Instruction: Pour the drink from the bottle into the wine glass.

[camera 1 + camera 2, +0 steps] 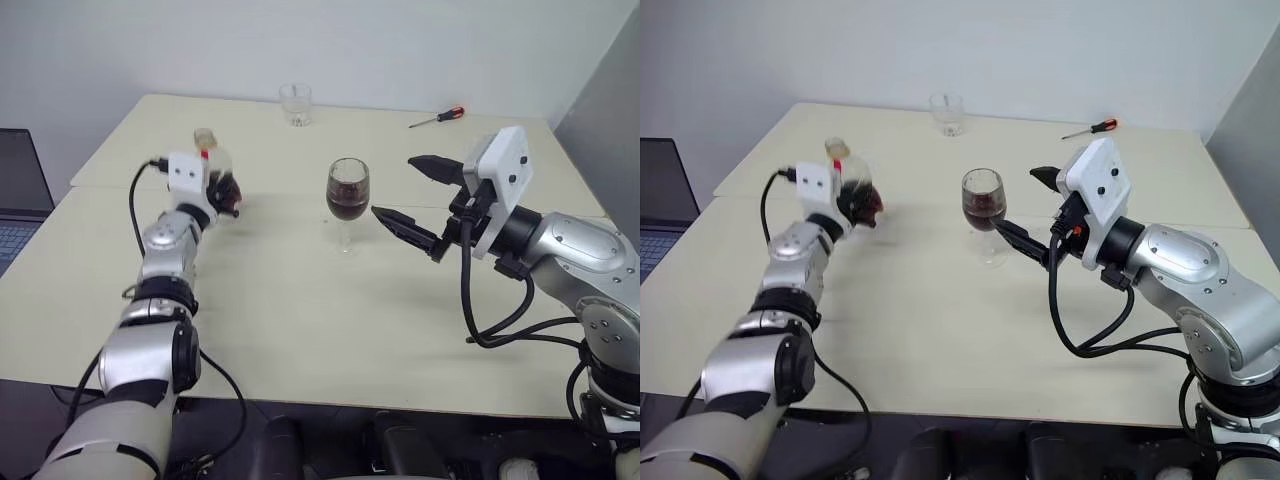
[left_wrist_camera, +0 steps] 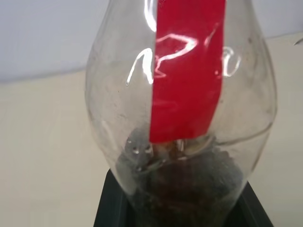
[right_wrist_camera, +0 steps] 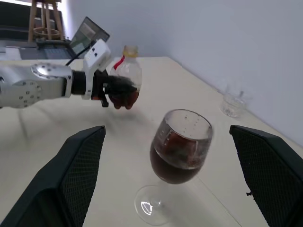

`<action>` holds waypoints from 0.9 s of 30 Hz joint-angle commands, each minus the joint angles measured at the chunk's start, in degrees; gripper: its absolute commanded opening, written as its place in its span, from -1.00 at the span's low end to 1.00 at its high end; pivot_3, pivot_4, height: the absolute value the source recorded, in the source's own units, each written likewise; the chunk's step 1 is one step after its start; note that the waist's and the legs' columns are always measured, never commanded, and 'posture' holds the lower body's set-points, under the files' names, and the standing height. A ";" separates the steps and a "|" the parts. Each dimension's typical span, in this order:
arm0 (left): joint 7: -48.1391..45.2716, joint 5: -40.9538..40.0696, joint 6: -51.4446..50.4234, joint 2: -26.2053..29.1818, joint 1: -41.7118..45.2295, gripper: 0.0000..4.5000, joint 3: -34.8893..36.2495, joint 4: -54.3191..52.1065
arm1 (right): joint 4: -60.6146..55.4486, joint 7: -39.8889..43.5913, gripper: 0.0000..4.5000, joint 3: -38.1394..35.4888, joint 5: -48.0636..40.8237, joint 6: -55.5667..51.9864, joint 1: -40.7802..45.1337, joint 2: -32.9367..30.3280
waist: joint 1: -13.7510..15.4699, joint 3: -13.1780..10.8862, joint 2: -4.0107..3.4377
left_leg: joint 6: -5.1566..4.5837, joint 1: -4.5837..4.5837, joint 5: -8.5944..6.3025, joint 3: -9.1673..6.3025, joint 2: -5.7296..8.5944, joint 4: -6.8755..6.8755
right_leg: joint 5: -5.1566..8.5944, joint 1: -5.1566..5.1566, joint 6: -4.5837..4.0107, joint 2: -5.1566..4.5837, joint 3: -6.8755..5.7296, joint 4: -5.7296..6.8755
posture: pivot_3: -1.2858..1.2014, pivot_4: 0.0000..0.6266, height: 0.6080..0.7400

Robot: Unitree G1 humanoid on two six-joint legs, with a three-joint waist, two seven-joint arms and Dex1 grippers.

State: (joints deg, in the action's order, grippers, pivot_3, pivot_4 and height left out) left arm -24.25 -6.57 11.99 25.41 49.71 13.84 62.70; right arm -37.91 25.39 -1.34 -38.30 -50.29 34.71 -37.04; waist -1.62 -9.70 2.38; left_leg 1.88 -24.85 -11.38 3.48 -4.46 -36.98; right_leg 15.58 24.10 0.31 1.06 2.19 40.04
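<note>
Now the table (image 1: 300, 320), pale and wide, carries everything, its near edge cut off by the arms. At about nine o'clock from the wine glass (image 1: 347, 200), the left gripper (image 1: 222, 190) is clamped around the bottle (image 3: 126, 82), holding it upright above the tabletop; its fingers are mostly buried behind the bottle's belly, so only dark slivers show in the left wrist view. At three o'clock of the glass, the right gripper (image 1: 405, 195) hangs with its two black fingers spread wide, both still just short of the bowl, touching nothing. The glass stands on its foot mid-table, the drink (image 3: 175, 163) filling roughly the lower half of the bowl. A little dark liquid sits in the bottle's bottom, hard to gauge behind the red label. Whether a cap is on the neck, I can't tell. At twelve o'clock, far back, a clear tumbler (image 1: 295, 104); at two o'clock, a small screwdriver (image 1: 437, 117).
</note>
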 commanded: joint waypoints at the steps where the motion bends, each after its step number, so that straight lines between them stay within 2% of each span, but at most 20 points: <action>1: 0.42 -2.12 -1.04 -0.26 -1.33 -0.67 1.03 -6.73 | 0.28 2.16 1.00 0.20 0.29 1.89 2.50 -0.15 | 0.17 0.02 0.03 | 0.00 -0.03 0.00 -0.03 0.00 0.00 | 0.00 0.00 0.00 -0.01 -0.01 -0.01 | 0.03 -0.52 1.00; 3: 0.66 -2.84 -2.30 -0.68 -3.03 -0.67 1.31 -8.55 | 0.87 3.14 1.00 0.75 0.34 2.11 3.43 -0.18 | 0.14 0.02 0.03 | 0.00 -0.03 0.00 -0.04 0.02 -0.01 | 0.00 -0.02 0.00 -0.01 0.01 -0.02 | 0.03 -0.52 1.00; 12: 3.40 -3.74 -5.33 -1.03 -8.11 0.63 1.60 -15.36 | 2.62 6.35 1.00 2.43 1.35 3.26 4.68 -0.04 | 0.05 0.03 0.04 | 0.00 0.01 0.00 -0.03 0.00 0.01 | 0.00 -0.02 -0.01 0.01 0.02 0.00 | 0.03 -0.52 1.00; 15: 3.66 -3.96 -6.71 -0.44 -9.00 0.99 1.87 -18.09 | 3.12 7.07 1.00 2.84 1.81 3.84 4.94 0.35 | -0.01 0.03 0.04 | 0.00 0.01 0.00 -0.03 -0.01 0.02 | 0.00 -0.02 -0.01 0.01 0.02 0.00 | 0.03 -0.52 1.00; 19: 2.35 -3.69 -9.78 1.40 -10.84 0.99 1.00 -24.22 | 3.84 8.17 1.00 3.12 1.23 3.89 5.41 0.71 | -0.10 0.03 0.04 | 0.00 0.01 0.00 -0.03 -0.02 0.02 | 0.00 -0.02 -0.01 0.02 0.03 0.00 | 0.03 -0.52 1.00; 27: -7.09 -8.30 -22.37 9.49 -15.73 0.99 2.05 -38.32 | 6.38 11.87 1.00 3.38 1.05 4.02 5.49 0.36 | -0.08 0.03 0.04 | 0.00 0.02 0.00 -0.03 -0.04 0.03 | 0.00 -0.02 -0.01 0.01 0.03 -0.01 | 0.03 -0.52 1.00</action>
State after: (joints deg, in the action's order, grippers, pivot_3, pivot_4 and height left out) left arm -29.38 -13.27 -8.73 33.17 34.42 14.57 28.24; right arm -31.12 36.22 2.67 -37.23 -47.50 39.29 -36.08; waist -1.70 -9.68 2.42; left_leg 1.88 -24.83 -11.38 3.45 -4.51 -36.94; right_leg 15.58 24.09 0.30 1.07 2.22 40.03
